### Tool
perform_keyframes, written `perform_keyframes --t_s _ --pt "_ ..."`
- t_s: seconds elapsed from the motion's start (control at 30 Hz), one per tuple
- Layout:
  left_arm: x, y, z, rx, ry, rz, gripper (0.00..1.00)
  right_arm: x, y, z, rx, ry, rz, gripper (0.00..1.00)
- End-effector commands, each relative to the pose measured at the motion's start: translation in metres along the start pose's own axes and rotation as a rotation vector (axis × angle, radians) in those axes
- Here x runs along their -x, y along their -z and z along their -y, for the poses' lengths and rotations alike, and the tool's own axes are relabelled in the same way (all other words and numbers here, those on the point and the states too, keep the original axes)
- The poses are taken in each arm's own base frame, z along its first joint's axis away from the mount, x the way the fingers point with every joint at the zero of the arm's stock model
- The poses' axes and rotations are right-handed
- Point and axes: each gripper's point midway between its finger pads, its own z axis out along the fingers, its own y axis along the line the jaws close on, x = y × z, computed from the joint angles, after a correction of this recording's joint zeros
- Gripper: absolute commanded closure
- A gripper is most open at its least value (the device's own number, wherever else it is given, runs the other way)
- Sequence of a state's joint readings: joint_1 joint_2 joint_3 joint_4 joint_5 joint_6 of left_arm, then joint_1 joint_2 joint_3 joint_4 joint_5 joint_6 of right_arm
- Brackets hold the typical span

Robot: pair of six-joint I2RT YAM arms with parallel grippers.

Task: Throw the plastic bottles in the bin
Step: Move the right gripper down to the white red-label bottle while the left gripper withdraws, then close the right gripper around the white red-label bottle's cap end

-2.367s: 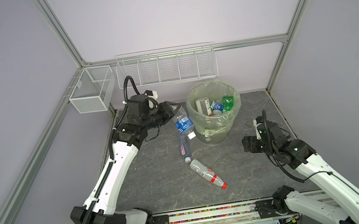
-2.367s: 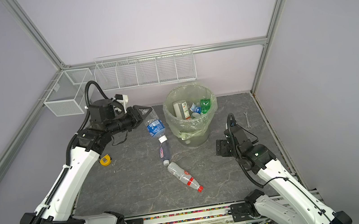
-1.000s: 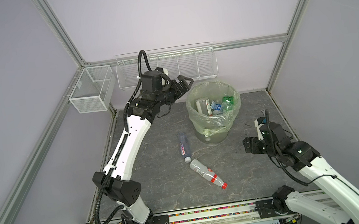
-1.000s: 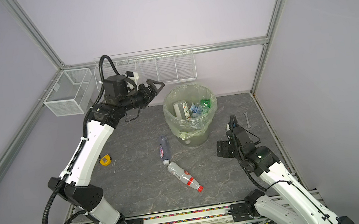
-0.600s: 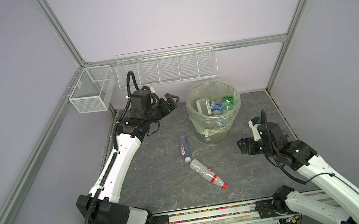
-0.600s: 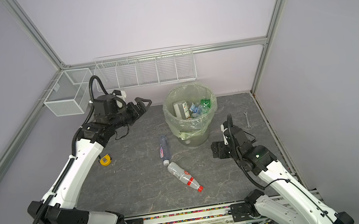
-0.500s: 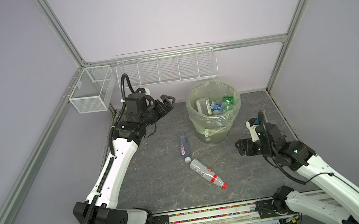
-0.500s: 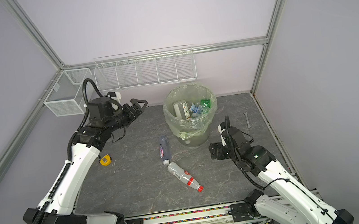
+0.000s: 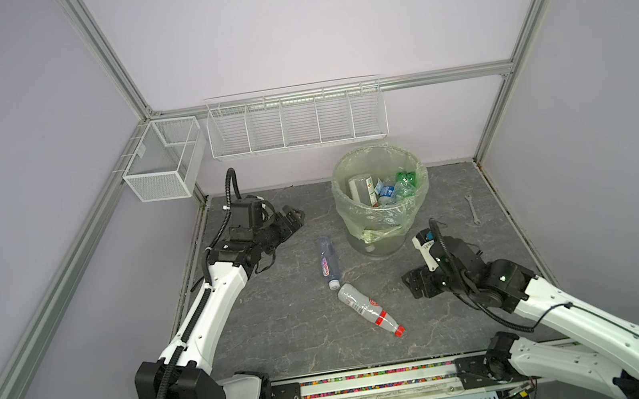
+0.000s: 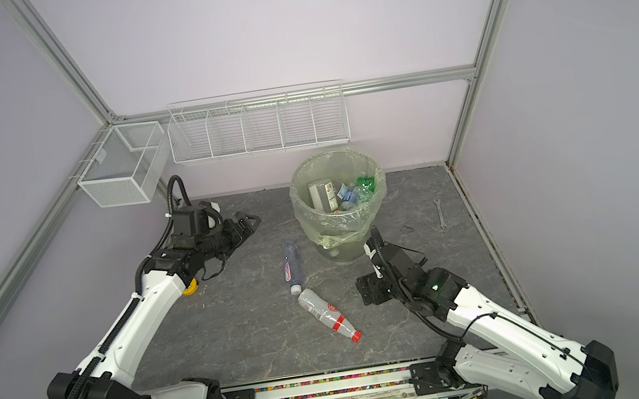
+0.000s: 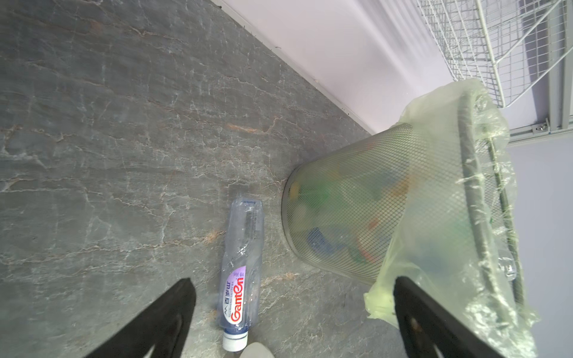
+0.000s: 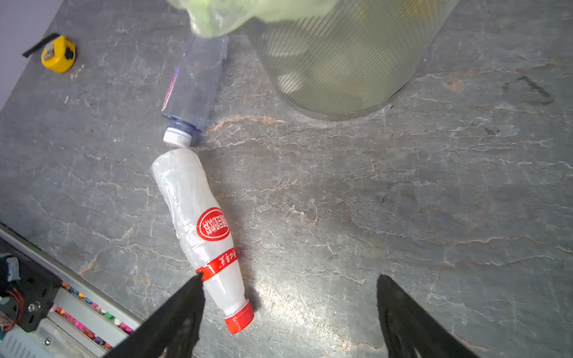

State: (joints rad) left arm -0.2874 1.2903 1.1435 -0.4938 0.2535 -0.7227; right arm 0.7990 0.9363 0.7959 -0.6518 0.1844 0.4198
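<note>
Two plastic bottles lie on the grey table left of the bin (image 9: 377,237) (image 10: 340,244). One is clear with a purple label (image 9: 328,263) (image 10: 293,267) (image 11: 242,266) (image 12: 195,83). The other is white with a red cap (image 9: 368,311) (image 10: 326,313) (image 12: 198,217). Several more bottles sit inside the green-lined bin (image 11: 356,210) (image 12: 341,62). My left gripper (image 9: 294,219) (image 10: 250,223) (image 11: 291,294) is open and empty, left of the bin. My right gripper (image 9: 417,285) (image 10: 371,291) (image 12: 288,291) is open, just right of the white bottle's neck.
A yellow tape measure (image 10: 190,286) (image 12: 58,53) lies by the left arm. A wrench (image 9: 472,209) (image 10: 440,213) lies at the right of the bin. Wire baskets (image 9: 295,124) (image 9: 162,162) hang on the back and left walls.
The left arm, earlier holding a blue-labelled bottle and then raised by the bin's rim, has dropped back left, empty. The right gripper has shifted left toward the white bottle.
</note>
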Motion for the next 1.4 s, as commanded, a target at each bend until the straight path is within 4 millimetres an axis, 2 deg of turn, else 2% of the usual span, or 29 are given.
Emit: perform_keyframes --t_s 0.0,0.17,0.33,0.5,0.6,0.87,1.07,1.3,1.37 --pt "0.001 0.007 -0.008 0.009 -0.013 0.033 0.01 -0.011 -0.011 -0.013 0.02 0.077 -0.02 0.12" --pt "-0.004 0.004 -0.03 0.018 0.056 0.029 0.01 -0.032 -0.023 -0.03 0.06 0.157 -0.06 0.12" --pt "-0.008 -0.002 -0.046 0.001 0.12 0.017 0.01 -0.041 -0.032 -0.052 0.151 0.195 -0.049 0.12" --pt "-0.016 -0.005 -0.053 0.005 0.115 -0.014 0.01 -0.053 -0.046 -0.06 0.153 0.226 -0.11 0.12" --pt "-0.02 -0.007 -0.057 0.011 0.118 -0.026 0.01 -0.059 -0.051 -0.072 0.173 0.262 -0.117 0.12" --pt "-0.019 -0.006 -0.066 0.036 0.119 -0.027 0.01 -0.086 -0.073 -0.096 0.181 0.369 -0.21 0.08" --pt "-0.018 -0.006 -0.068 0.042 0.122 -0.03 0.01 -0.102 -0.09 -0.101 0.177 0.4 -0.281 0.0" --pt "-0.017 -0.003 -0.067 0.032 0.126 -0.022 0.01 -0.106 -0.099 -0.103 0.172 0.405 -0.295 0.06" --pt "-0.016 -0.003 -0.067 0.035 0.128 -0.019 0.01 -0.107 -0.101 -0.102 0.162 0.409 -0.299 0.11"
